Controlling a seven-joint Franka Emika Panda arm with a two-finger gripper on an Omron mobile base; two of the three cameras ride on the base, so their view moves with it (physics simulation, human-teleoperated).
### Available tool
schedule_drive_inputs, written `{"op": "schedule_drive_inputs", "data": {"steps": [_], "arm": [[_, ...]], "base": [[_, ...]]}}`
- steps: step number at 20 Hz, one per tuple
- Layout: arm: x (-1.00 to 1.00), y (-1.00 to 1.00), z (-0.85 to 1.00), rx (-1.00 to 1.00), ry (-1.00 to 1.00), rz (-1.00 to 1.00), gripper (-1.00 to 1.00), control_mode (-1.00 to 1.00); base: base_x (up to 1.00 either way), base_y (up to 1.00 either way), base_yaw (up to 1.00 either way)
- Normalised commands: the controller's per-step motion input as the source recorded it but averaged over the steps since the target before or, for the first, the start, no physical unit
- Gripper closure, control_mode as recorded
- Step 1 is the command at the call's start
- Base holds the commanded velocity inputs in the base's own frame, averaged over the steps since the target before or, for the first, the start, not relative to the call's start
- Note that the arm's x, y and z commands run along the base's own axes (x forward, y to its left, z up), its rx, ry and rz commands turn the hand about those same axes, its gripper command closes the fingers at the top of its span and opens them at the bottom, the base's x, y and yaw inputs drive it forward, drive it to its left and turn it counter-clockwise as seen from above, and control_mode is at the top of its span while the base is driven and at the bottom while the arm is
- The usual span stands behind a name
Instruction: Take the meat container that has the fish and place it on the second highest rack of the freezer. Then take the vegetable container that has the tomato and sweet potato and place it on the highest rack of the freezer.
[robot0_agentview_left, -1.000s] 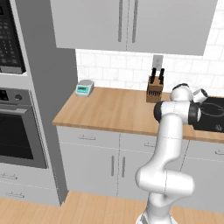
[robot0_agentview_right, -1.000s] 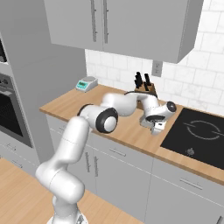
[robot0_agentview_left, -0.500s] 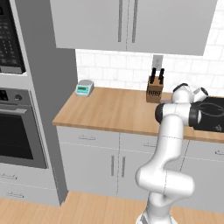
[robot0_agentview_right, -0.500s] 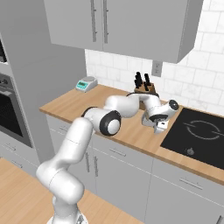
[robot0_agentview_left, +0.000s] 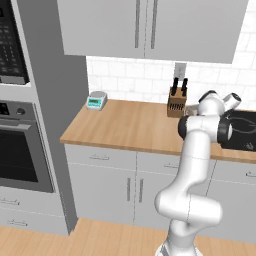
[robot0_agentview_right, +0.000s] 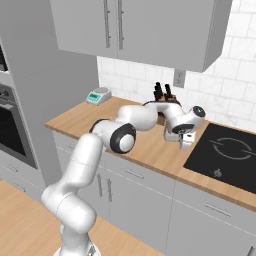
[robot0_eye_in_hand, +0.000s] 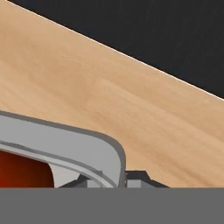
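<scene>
Right base view: the gripper (robot0_agentview_right: 184, 141) has crept toward the bench's (robot0_agentview_right: 150, 150) cooktop (robot0_agentview_right: 226, 156) end, holding a grey container (robot0_eye_in_hand: 65, 148) (rim between its jaws) — apparently the carry begins.

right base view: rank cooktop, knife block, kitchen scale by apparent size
1. cooktop, by far the largest, though it also sits nearest the camera.
2. knife block, partly hidden behind the arm, so unsure.
3. kitchen scale, close to the block; farthest away.
</scene>
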Motion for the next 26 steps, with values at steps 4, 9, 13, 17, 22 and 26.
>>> {"op": "schedule_drive_inputs", "data": {"steps": [4, 9, 13, 17, 22, 26], "arm": [[-0.41, 0.0, 0.73, -0.08, 0.0, 0.0, 1.0, -1.0], [-0.55, 0.0, 0.64, -0.04, 0.0, 0.0, 1.0, -1.0], [-0.74, 0.0, 0.49, 0.0, -0.04, 0.0, 1.0, -1.0], [-0.82, 0.0, 0.33, 0.01, -0.02, 0.0, 1.0, -1.0], [-0.72, 0.0, 0.02, 0.01, 0.0, 0.05, 1.0, -1.0], [-0.74, 0.11, 0.01, 0.0, -0.09, 0.16, 1.0, -1.0]], "base": [[0.0, 0.0, 0.0], [0.0, 0.0, 0.0], [0.0, 0.0, 0.0], [0.0, 0.0, 0.0], [0.0, 0.0, 0.0], [0.0, 0.0, 0.0]]}}
